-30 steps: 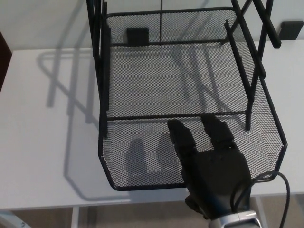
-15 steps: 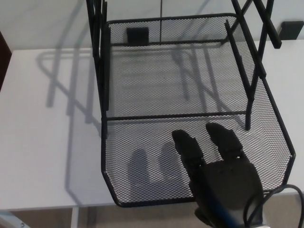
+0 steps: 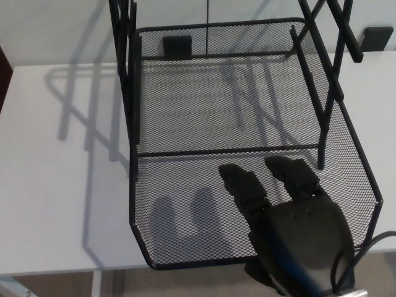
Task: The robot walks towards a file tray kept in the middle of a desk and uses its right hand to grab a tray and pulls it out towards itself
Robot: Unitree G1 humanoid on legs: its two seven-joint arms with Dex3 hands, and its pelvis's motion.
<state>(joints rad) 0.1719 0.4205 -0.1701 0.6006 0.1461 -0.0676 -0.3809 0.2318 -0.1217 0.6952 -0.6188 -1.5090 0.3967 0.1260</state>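
Two thick fingers (image 3: 244, 185) of the right hand (image 3: 291, 229) lie spread over the floor of the black mesh tray (image 3: 185, 204), reaching into it from 5 o'clock, holding nothing. This tray sits low in the black wire rack (image 3: 127, 93), drawn partly out over the near edge of the white tabletop (image 3: 55, 185). Rack uprights stand at 11 and 1 o'clock. No writing or label can be read anywhere
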